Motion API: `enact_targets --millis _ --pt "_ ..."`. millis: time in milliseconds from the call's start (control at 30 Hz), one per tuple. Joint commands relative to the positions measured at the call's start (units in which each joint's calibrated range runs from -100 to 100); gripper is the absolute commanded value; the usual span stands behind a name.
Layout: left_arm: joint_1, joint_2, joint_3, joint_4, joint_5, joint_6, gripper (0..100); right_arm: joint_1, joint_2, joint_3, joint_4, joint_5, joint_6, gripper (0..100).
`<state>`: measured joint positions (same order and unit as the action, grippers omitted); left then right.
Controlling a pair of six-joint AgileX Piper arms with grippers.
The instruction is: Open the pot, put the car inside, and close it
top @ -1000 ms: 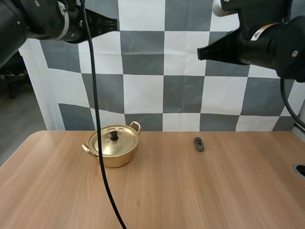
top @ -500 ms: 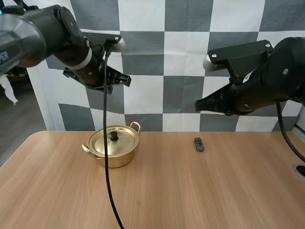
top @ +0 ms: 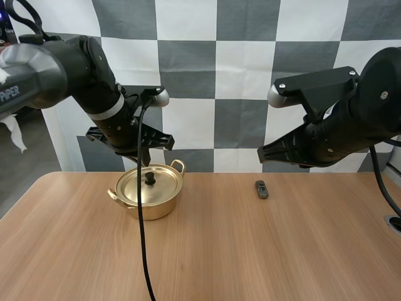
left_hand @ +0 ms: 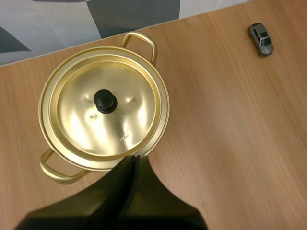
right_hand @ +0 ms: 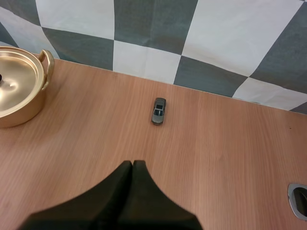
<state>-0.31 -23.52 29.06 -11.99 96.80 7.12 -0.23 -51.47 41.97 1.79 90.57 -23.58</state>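
Left gripper (left_hand: 135, 161), clenched on nothing, hangs over the lidded pot (left_hand: 44, 112), lid knob (left_hand: 105, 100) just beyond its tips; car (right_hand: 159, 110) lies ahead of the clenched right gripper (right_hand: 132, 166), lengthwise to it.

the high view looks forward and down over the counter (top: 250, 257) from behind. the left wrist view looks steeply down, close above the pot (left_hand: 110, 125); the right wrist view sits farther back (all three share pot and car (right_hand: 159, 110)).
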Motion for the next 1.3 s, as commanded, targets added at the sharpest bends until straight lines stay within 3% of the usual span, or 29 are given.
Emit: enact_targets --millis 0,100,200,300,400,600,967,1267 --pt "-0.04 -0.02 -0.03 0.4 -0.28 0.03 0 0.01 -0.02 0.01 0.0 -0.05 0.03 0" --pt "-0.04 -0.02 -0.03 0.64 -1.29 0.03 1 0.01 -0.02 0.01 0.91 0.0 0.03 0" --pt "-0.04 -0.02 -0.03 2.25 -1.55 0.03 17 0.01 -0.02 0.01 2.72 0.35 0.03 0" --pt "-0.04 -0.02 -0.03 4.22 -2.02 1.44 51 0.01 -0.02 0.01 3.52 0.35 -0.07 0" --pt "-0.04 -0.02 -0.03 4.32 0.0 5.07 98 0.01 -0.02 0.01 3.74 0.35 -0.07 0" --pt "-0.04 -0.02 -0.03 4.61 0.07 8.32 100 0.01 -0.02 0.01 5.18 0.35 -0.26 0" --pt "-0.04 0.21 -0.03 3.03 -25.09 7.97 100 0.01 -0.02 0.01 5.17 2.16 -0.26 0" --pt "-0.04 10.53 -0.03 2.52 -24.66 7.97 100 0.01 -0.02 0.01 5.17 3.35 -0.26 0"
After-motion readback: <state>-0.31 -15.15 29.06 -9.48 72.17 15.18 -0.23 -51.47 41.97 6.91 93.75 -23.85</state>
